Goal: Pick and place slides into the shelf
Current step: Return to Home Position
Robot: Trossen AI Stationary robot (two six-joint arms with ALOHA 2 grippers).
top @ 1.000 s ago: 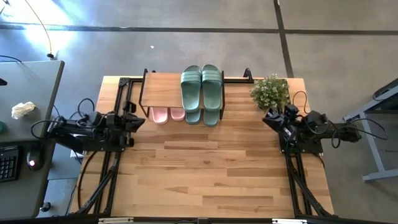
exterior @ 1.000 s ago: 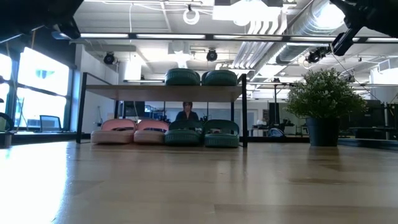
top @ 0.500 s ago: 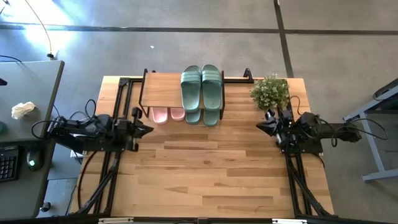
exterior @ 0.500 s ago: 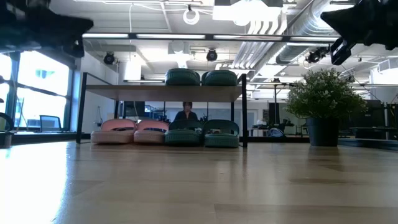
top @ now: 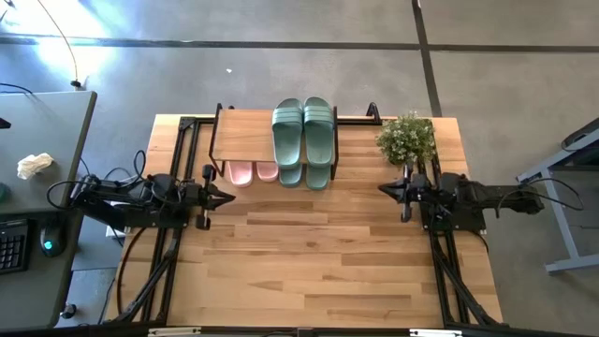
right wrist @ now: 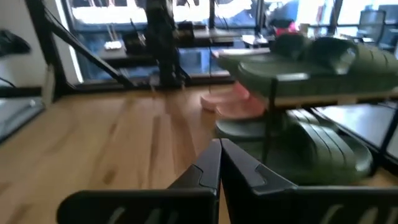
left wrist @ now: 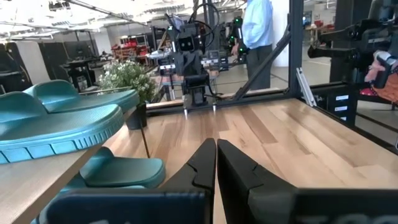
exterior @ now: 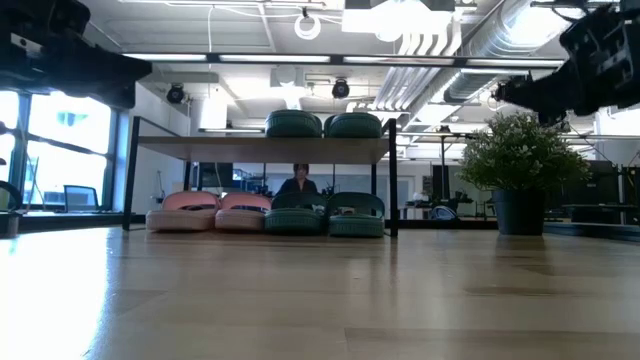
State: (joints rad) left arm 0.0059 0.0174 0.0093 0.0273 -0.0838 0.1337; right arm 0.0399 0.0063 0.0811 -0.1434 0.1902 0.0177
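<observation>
Rubber like this should handle light, soft and bendy, grippy rather than slick, so you would best pinch the arch of the wide ribbed strap or a side edge of the sole. One pair of green slides [top: 303,126] lies on the light wooden plank top of the black-framed shelf [top: 243,136], at 12 o'clock on the big wooden table [top: 328,271]. A second green pair [top: 304,175] and the light pink pair [top: 253,172] sit beneath, ends poking out toward 6 o'clock. A small potted plant [top: 407,138] stands at 1 o'clock. The left gripper [top: 227,197] hovers at 9 o'clock and the right gripper [top: 384,188] at 3 o'clock, each with fingers pressed together on nothing.
</observation>
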